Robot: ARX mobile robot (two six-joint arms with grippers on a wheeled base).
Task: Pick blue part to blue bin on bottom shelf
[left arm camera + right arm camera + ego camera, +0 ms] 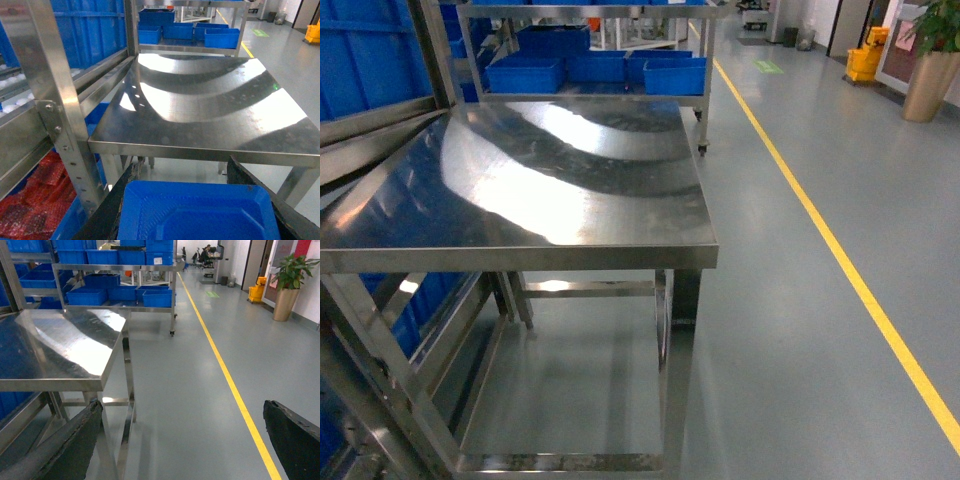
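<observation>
The head camera looks slantwise down on the shiny steel table (pixel 550 190) from close by. The left wrist camera sits lower, beside the perforated steel rack upright (pixel 55 110), facing that table. The right wrist camera looks level along the grey aisle floor (pixel 200 365), table at left.

Right wrist-mounted view: the right gripper (pixel 180 440) shows two dark fingers, one (pixel 75 445) at 7 o'clock and one at 4 o'clock, standing wide apart with only grey floor (pixel 200 370) between them. A steel table (pixel 65 347) with a reflective top occupies the 9 o'clock area. Beyond it, at 11 o'clock, a wheeled rack (pixel 120 270) carries several blue bins (pixel 85 295). A yellow floor line (pixel 225 375) runs from 12 toward 5 o'clock. At 2 o'clock stand a potted plant (pixel 286 287) and a yellow mop bucket (pixel 257 290).
</observation>
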